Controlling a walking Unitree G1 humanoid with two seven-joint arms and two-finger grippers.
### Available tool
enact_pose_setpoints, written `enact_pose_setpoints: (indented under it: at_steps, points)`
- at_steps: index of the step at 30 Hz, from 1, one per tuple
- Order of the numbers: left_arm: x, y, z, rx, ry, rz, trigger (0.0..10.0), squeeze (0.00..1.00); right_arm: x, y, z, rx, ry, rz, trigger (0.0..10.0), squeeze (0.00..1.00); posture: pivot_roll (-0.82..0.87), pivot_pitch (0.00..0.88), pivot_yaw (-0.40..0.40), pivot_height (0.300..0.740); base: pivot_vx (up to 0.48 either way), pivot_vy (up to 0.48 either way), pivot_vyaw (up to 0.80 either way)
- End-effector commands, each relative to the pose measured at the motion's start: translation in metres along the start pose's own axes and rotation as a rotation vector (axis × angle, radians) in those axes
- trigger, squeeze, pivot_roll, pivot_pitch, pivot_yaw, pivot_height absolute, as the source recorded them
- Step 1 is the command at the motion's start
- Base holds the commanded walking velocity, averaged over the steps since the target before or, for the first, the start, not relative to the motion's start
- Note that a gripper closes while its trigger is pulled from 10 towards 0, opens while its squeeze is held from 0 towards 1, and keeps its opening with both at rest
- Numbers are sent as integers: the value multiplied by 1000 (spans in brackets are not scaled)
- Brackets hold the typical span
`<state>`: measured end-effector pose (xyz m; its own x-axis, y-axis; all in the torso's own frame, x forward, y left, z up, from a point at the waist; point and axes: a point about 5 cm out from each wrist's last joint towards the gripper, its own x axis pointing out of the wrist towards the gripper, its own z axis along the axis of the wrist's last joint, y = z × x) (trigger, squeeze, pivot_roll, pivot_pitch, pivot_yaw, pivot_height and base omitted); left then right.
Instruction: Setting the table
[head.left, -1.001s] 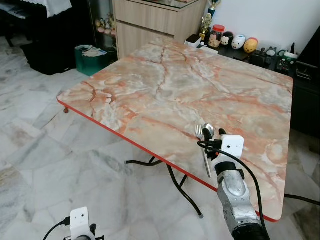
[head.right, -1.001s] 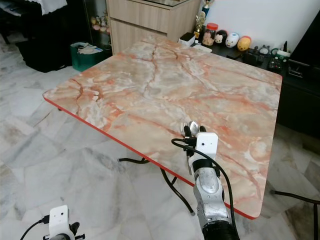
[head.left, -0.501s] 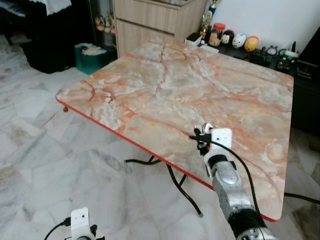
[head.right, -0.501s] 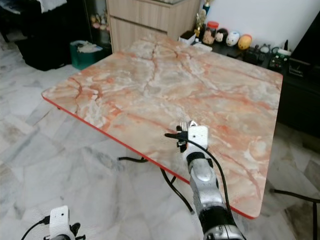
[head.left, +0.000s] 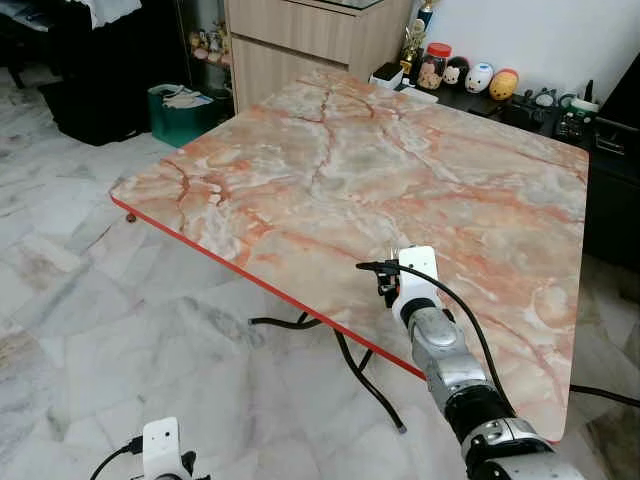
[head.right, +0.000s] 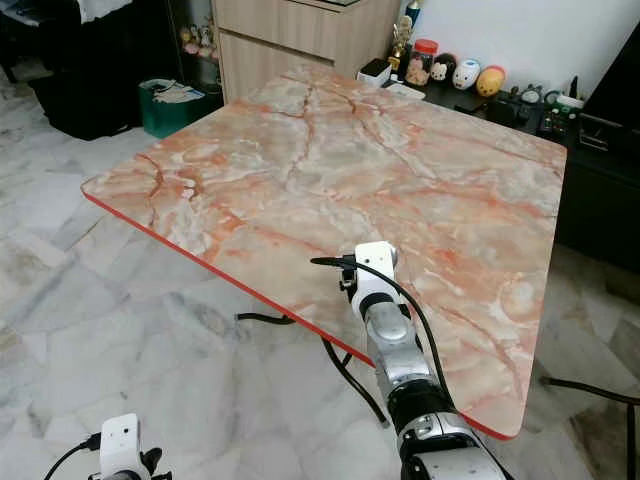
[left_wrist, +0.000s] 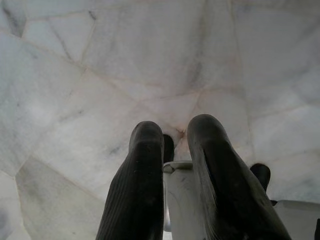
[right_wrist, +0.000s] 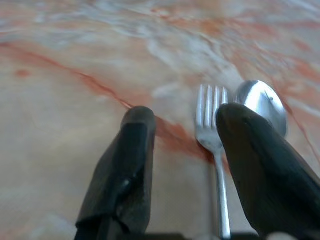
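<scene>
Your bench (head.left: 330, 170): pink-orange marble veining, red edge. Fork (right_wrist: 212, 130), spoon (right_wrist: 261, 103) silver. Floor (head.left: 90, 300) grey-white marble. Gripper fingers (right_wrist: 127, 165) black.

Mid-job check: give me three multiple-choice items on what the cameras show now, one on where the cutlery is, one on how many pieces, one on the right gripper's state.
1. Where do the fork and spoon lie?
A. On the marble floor
B. On the marble-patterned table, near its red front edge
C. On the wooden cabinet

2. How many pieces of cutlery are in the right wrist view?
A. One
B. Two
C. Four

3. What is the state of the right gripper?
A. Open, its fingers apart over the tabletop
B. Shut on the fork
C. Shut on a plate

Answers:
1. B, the right wrist view shows both resting on the orange-veined tabletop.
2. B, one fork and one spoon side by side.
3. A, a wide gap separates the two black fingers, with the fork lying flat beside one finger rather than pinched.

The left gripper hangs idle over the floor.
</scene>
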<state>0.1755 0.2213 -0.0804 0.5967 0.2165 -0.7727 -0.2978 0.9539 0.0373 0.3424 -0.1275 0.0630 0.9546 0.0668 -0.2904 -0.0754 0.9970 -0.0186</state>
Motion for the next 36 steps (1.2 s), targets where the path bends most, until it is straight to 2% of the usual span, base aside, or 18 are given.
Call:
enact_pose_setpoints:
  at_steps: [1,8,9,10,15,16,18,19,30,36]
  points:
    - [-2,4,-11,8,47,1,10000,0,3,-4,2,63,27,-34,10000,0,29,21,-93,740,0,0,0]
    - [-2,3,-12,4,52,1,10000,0,5,-6,3,84,33,-59,10000,0,31,18,-94,740,0,0,0]
    - [-2,3,-12,5,52,0,10000,0,5,-6,4,101,33,-64,10000,827,31,18,-94,740,0,0,0]
    - [-2,3,-12,6,53,0,10000,0,5,-7,3,122,39,-69,10000,973,31,18,-94,740,0,0,0]
    - [-2,3,-12,9,54,-3,10000,0,5,-8,0,154,61,-77,10000,945,31,9,-93,740,0,0,0]
    - [-2,3,-12,9,54,-3,10000,0,5,-8,-1,152,67,-79,10000,235,34,7,-92,740,0,0,0]
    - [-2,3,-12,9,54,-3,10000,0,5,-8,-1,152,67,-79,10000,235,34,7,-92,740,0,0,0]
    - [-2,3,-12,10,53,-4,10000,0,5,-8,-1,145,74,-81,10000,0,33,5,-91,740,0,0,0]
    - [-2,4,-11,11,51,-5,10000,0,5,-5,-8,128,121,-63,10000,0,34,9,-89,740,0,0,0]
    - [-2,4,-10,10,51,-4,10000,0,4,-9,-11,128,134,-85,10000,0,33,13,-90,740,0,0,0]
